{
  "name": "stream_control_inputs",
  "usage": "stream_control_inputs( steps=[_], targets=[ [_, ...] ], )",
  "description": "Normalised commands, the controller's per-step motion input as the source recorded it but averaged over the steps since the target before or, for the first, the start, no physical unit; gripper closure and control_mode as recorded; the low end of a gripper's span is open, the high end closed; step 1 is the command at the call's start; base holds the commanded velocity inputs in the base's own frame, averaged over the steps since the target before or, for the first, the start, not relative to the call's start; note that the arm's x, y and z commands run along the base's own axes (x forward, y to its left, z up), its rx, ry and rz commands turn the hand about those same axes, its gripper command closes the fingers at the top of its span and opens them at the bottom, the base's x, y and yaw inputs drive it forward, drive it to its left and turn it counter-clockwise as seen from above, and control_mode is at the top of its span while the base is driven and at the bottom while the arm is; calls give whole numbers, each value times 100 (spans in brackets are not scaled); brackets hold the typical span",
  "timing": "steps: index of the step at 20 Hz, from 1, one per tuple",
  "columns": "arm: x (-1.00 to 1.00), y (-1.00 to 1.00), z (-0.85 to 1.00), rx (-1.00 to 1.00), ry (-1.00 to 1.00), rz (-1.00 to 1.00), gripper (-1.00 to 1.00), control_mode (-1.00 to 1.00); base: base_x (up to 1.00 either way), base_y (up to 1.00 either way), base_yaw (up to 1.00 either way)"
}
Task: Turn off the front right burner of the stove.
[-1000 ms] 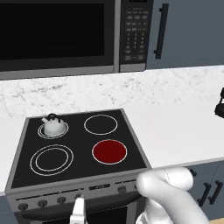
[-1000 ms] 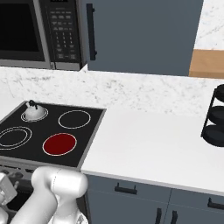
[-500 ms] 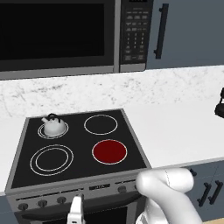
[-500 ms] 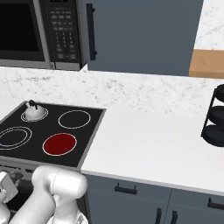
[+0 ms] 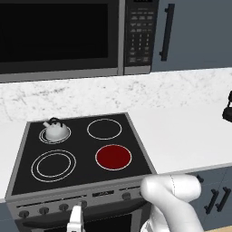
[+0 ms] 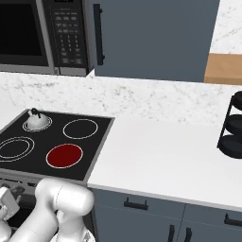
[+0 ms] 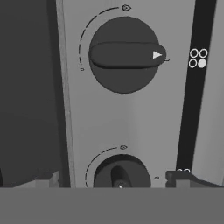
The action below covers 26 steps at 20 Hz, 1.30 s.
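The stove [image 5: 140, 152] has a black glass top, and its front right burner [image 5: 113, 157] [image 6: 64, 156] glows red inside one thin white ring. My gripper [image 5: 74, 221] [image 6: 5, 202] hangs low in front of the grey knob panel. In the hand view the gripper [image 7: 114, 180] is open, its fingertips [image 7: 43, 179] set wide to either side of a dark knob [image 7: 121, 173] with a clear gap on both sides. A second, larger-looking knob [image 7: 124, 54] sits farther along the panel, its white arrow pointing sideways toward a four-dot burner mark [image 7: 197, 58].
A white kettle [image 5: 54, 130] stands on the back left burner. A black microwave [image 5: 63, 36] hangs above the stove. White counter [image 6: 160, 156] runs to the right, with a dark tiered rack [image 6: 232, 125] at its far end. My white arm [image 5: 172, 199] rises before the stove's right front.
The arm's elbow and the gripper have edged slightly left and down along the knob panel. The burner stays red.
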Motion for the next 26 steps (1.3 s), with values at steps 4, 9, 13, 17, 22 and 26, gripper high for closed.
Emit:
stream_control_inputs(
  steps=[4,9,13,17,22,26],
  targets=[
    [19,0,-22,0,-2,0,-100,-100,0,0,0],
    [27,0,-8,0,-1,0,-100,-100,0,0,0],
    [7,-2,-1,1,0,0,-100,-100,0,0,0],
    [0,-16,8,3,0,0,-100,-100,0,0,0],
    [0,-8,8,2,0,0,-100,-100,0,0,0],
    [0,0,0,0,0,0,-100,-100,0,0,0]
  ],
)
